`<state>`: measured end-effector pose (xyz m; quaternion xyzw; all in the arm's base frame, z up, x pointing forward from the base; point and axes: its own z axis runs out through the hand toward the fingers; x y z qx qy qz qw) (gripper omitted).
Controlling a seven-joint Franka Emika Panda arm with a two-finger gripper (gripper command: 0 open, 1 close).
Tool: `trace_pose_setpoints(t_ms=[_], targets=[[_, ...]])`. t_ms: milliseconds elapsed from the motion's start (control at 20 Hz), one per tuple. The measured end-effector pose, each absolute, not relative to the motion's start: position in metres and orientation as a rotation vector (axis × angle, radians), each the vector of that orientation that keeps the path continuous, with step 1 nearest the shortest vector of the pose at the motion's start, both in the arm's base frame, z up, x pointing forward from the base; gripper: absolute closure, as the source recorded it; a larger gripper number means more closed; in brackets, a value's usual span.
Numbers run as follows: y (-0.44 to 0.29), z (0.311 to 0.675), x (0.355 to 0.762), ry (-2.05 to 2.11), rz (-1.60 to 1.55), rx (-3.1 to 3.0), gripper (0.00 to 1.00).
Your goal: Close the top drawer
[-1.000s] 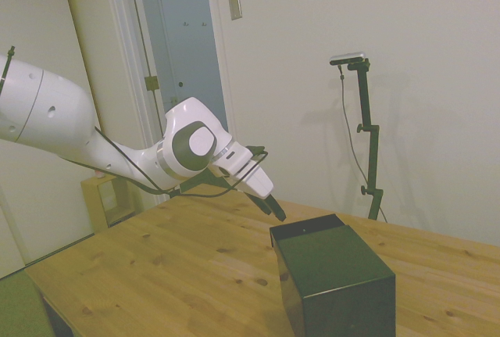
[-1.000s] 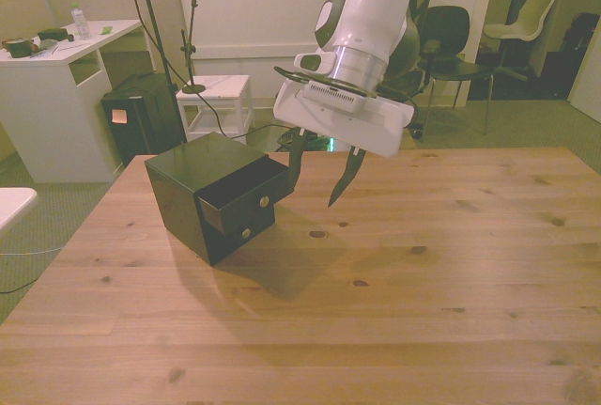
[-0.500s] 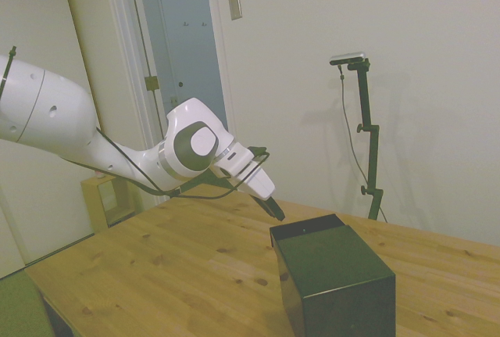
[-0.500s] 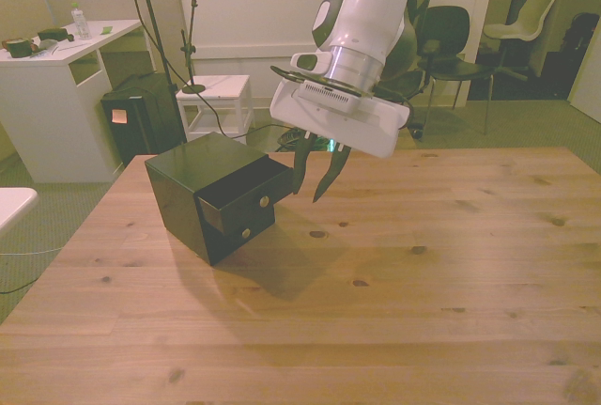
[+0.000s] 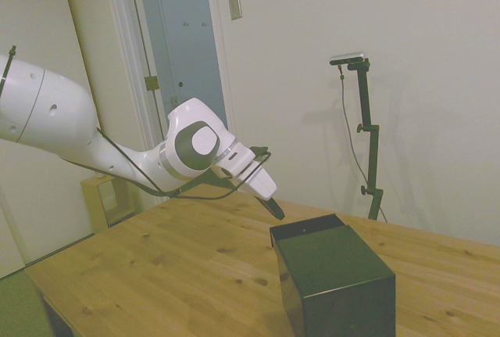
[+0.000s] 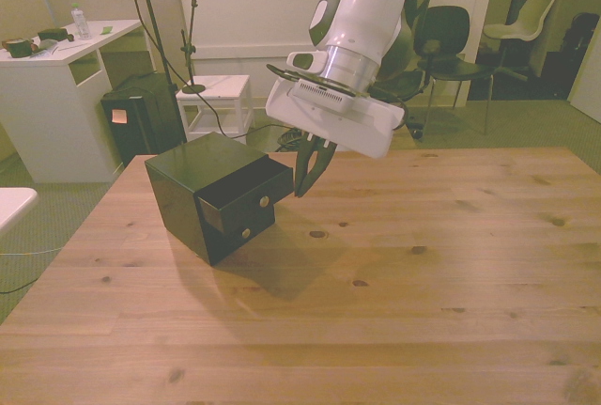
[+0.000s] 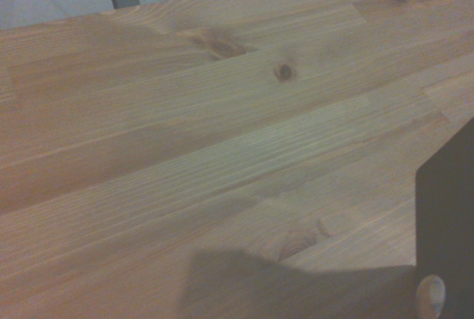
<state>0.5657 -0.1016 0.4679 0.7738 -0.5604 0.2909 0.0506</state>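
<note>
One top drawer (image 6: 239, 195), front view's right-facing.

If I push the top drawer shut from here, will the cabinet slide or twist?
Possibly. The cabinet is small and stands loose on smooth wood, so it may slide. The top drawer faces the gripper obliquely, so an off-centre push could twist it.

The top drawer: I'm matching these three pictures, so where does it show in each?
Side view: the top drawer shows as the strip jutting from the black cabinet toward the hand.
Front view: it sticks out of the cabinet at the front view's left, beside the hand.
Wrist view: a dark front and a pale knob, probably its own.
Shared landmark: the cabinet.
</note>
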Motion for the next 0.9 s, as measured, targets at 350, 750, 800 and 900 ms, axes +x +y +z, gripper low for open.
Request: trace_pose_setpoints(t_ms=[350,750,800,900], targets=[[-0.107,0.467,0.562,-1.716,0.853,2.303,1.0],[-0.115,0.462,0.558,-1.733,0.815,2.23,1.0],[-0.116,0.462,0.557,-1.737,0.811,2.223,1.0],[-0.118,0.461,0.557,-1.745,0.802,2.207,1.0]])
